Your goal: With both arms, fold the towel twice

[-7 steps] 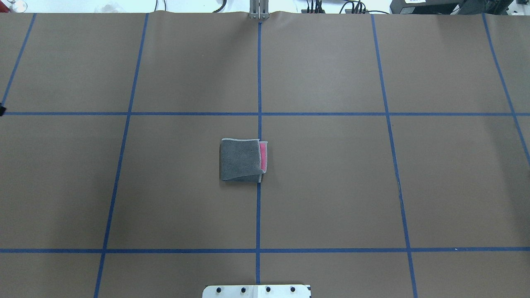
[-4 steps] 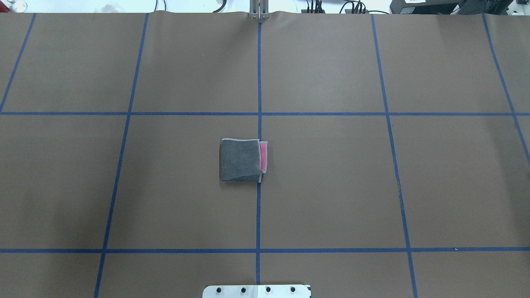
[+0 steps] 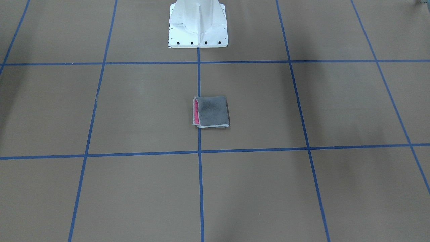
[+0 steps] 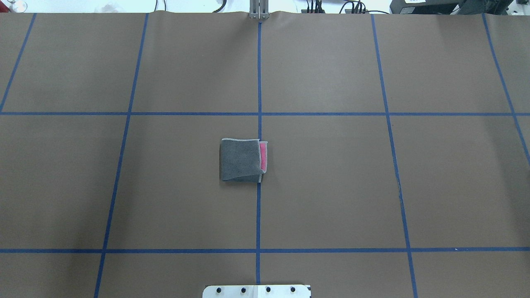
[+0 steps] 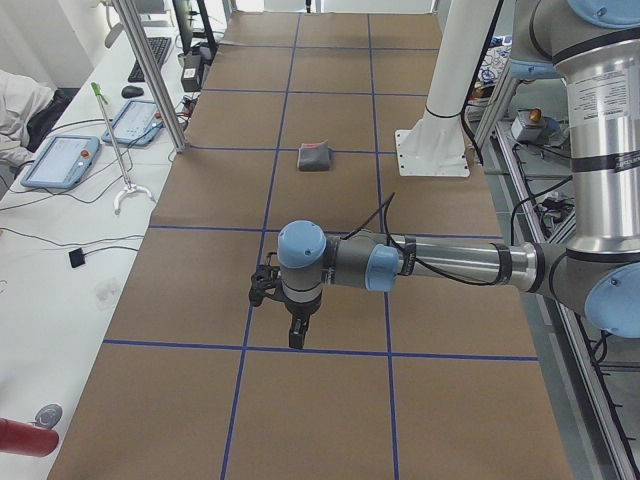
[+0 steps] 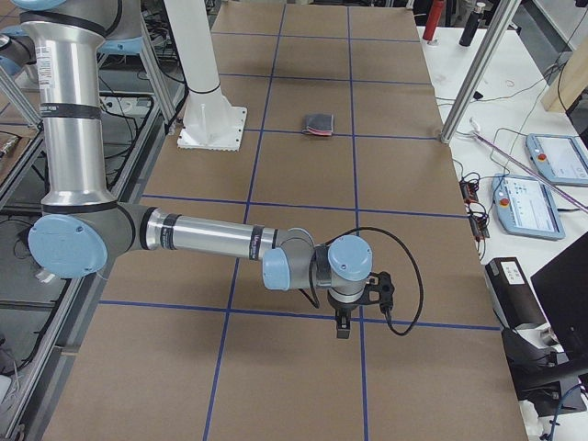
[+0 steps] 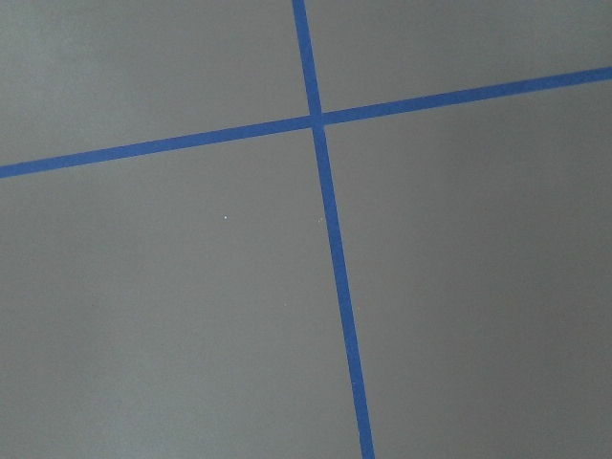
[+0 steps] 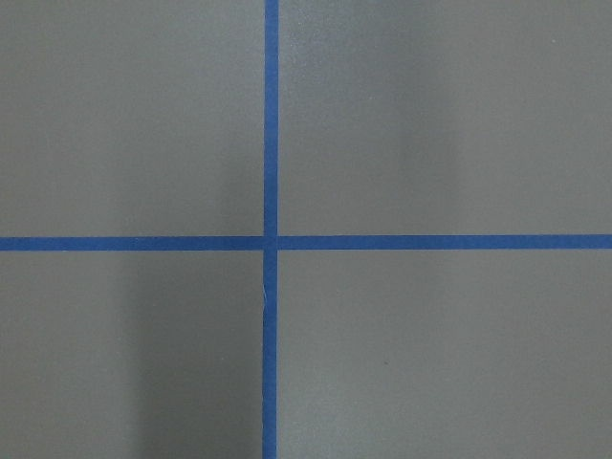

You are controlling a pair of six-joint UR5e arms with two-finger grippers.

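Note:
The towel [image 4: 242, 160] lies folded into a small square at the table's middle, dark grey face up, a pink strip showing along one edge [image 3: 195, 112]. It also shows far off as a small dark patch [image 5: 315, 157] [image 6: 320, 123]. Neither arm is near it. My left gripper [image 5: 297, 338] hangs over the table's left end, pointing down at a blue tape line. My right gripper [image 6: 343, 328] hangs the same way over the right end. Both show only in the side views, so I cannot tell whether they are open or shut. The wrist views show only brown table and tape crossings.
The white pedestal base [image 3: 198, 27] stands behind the towel. Blue tape lines [image 4: 259, 82] grid the brown table. Benches with teach pendants [image 5: 60, 160] [image 6: 551, 156], cables and metal posts [image 5: 150, 70] run along the far side. A person's sleeve [image 5: 15, 110] shows at one bench.
A small dark tip at the overhead view's left edge a second ago has gone out of view. The towel has not moved.

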